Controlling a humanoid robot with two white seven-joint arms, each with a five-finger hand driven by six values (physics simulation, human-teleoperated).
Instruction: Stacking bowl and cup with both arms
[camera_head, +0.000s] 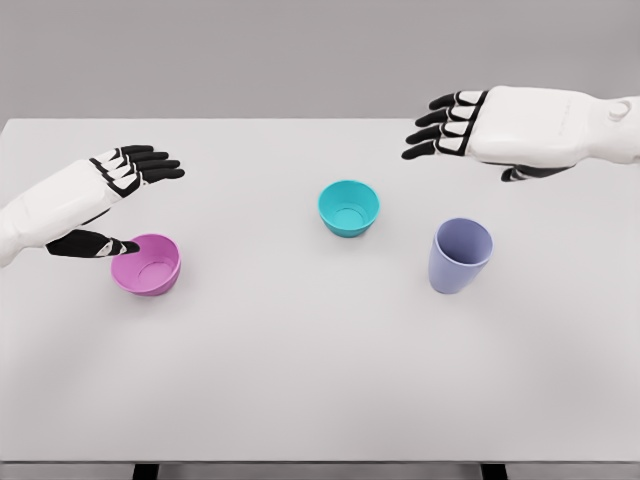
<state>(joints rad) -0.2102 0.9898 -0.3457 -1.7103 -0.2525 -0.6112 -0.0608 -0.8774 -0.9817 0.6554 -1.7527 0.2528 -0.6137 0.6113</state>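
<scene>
A pink bowl (148, 265) sits on the white table (320, 380) at the left. A teal bowl (349, 207) stands upright near the middle. A lavender cup (460, 256) stands to its right, upright. My left hand (130, 205) hovers just above and left of the pink bowl, fingers spread, thumb tip over the bowl's rim, holding nothing. My right hand (445, 135) floats open above the table's far right, behind the lavender cup and well apart from it.
The table's far edge runs along the top against a grey wall. Its front edge shows at the bottom, with dark legs below.
</scene>
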